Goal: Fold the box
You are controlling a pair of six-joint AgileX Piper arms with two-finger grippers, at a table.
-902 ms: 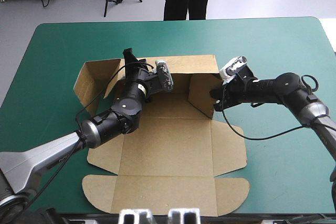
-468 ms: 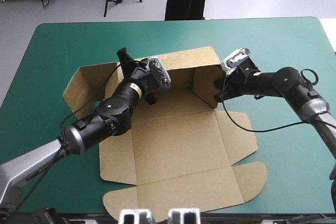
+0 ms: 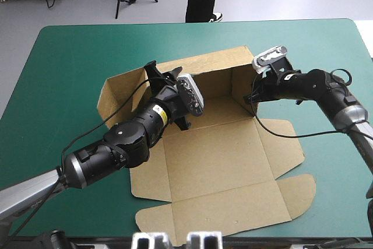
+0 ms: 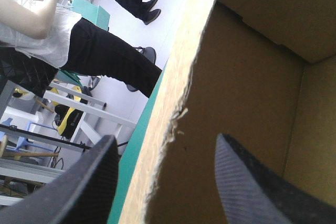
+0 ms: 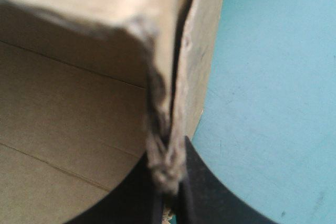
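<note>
The box (image 3: pixel 215 161) lies mid-worktop (image 3: pixel 64 56), back and side walls raised at the far end, remaining panels flat toward the near edge. The right gripper (image 5: pixel 167 153) is pinched almost closed on the doubled board at the right wall (image 3: pixel 242 86) corner; the left gripper (image 4: pixel 165 142) stands wide apart astride the back wall top edge, gripping nothing. Recommended: close the left squarely on that wall first, then square both walls together without loosening the right pinch.
</note>
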